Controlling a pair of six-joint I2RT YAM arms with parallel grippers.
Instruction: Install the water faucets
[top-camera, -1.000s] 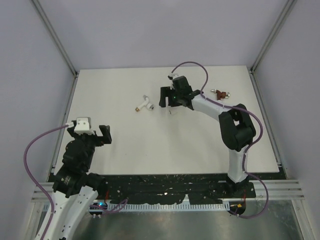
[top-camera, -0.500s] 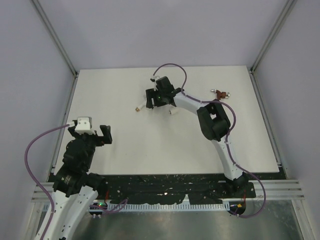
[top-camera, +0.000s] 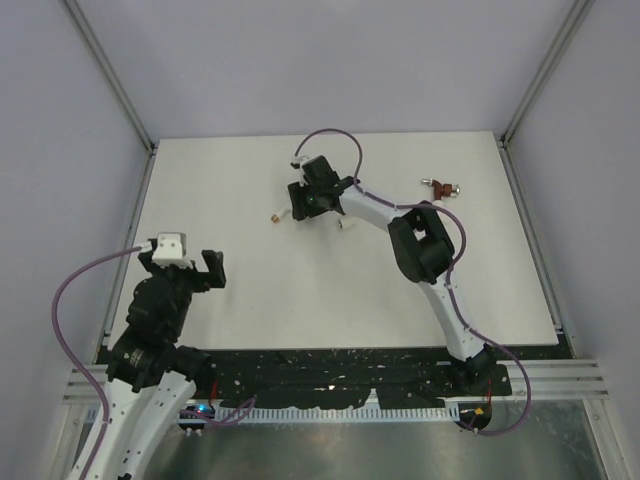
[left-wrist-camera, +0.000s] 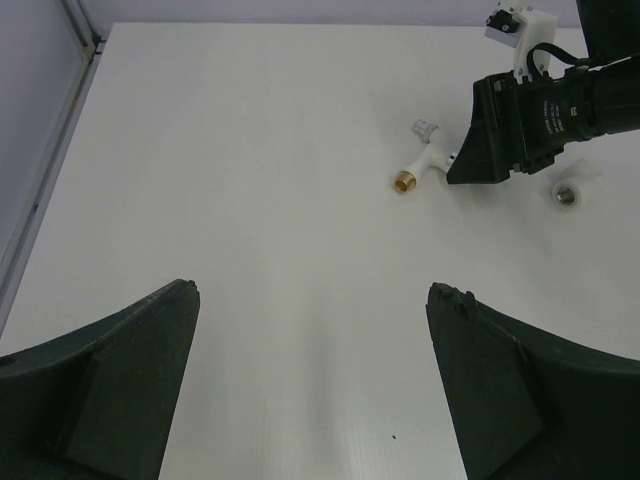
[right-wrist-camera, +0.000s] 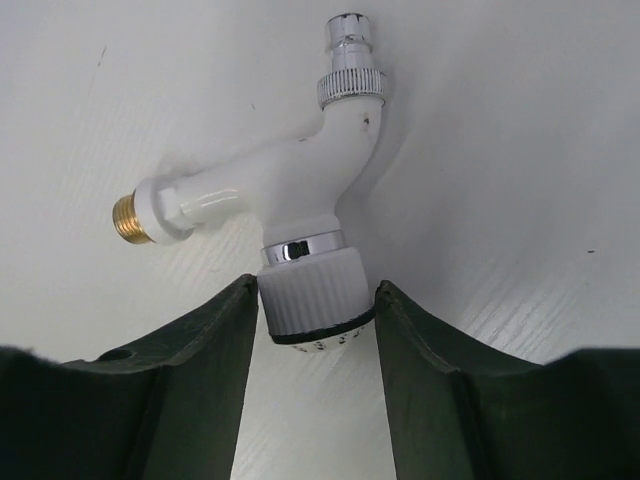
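Observation:
The white water faucet (right-wrist-camera: 300, 190) lies flat on the table, brass thread to the left and chrome spout end pointing away. My right gripper (right-wrist-camera: 315, 290) has both fingers pressed against the sides of its ribbed white knob. From above, that gripper (top-camera: 305, 205) covers most of the faucet, and only the brass end (top-camera: 273, 217) pokes out to the left. The left wrist view shows the faucet (left-wrist-camera: 425, 160) reaching out from under the right gripper's black body (left-wrist-camera: 500, 130). The dark red faucet (top-camera: 440, 187) lies apart at the back right. My left gripper (top-camera: 182, 262) (left-wrist-camera: 312, 300) hovers open at the near left, holding nothing.
A small white elbow fitting (top-camera: 345, 224) (left-wrist-camera: 567, 193) rests just right of the right gripper. The white table (top-camera: 300, 290) is bounded by metal frame rails at the left and right. The right arm stretches diagonally across the table's back middle.
The right arm has reached left from the table's middle to the white faucet, and its jaws have closed in around the knob. The left arm has not moved.

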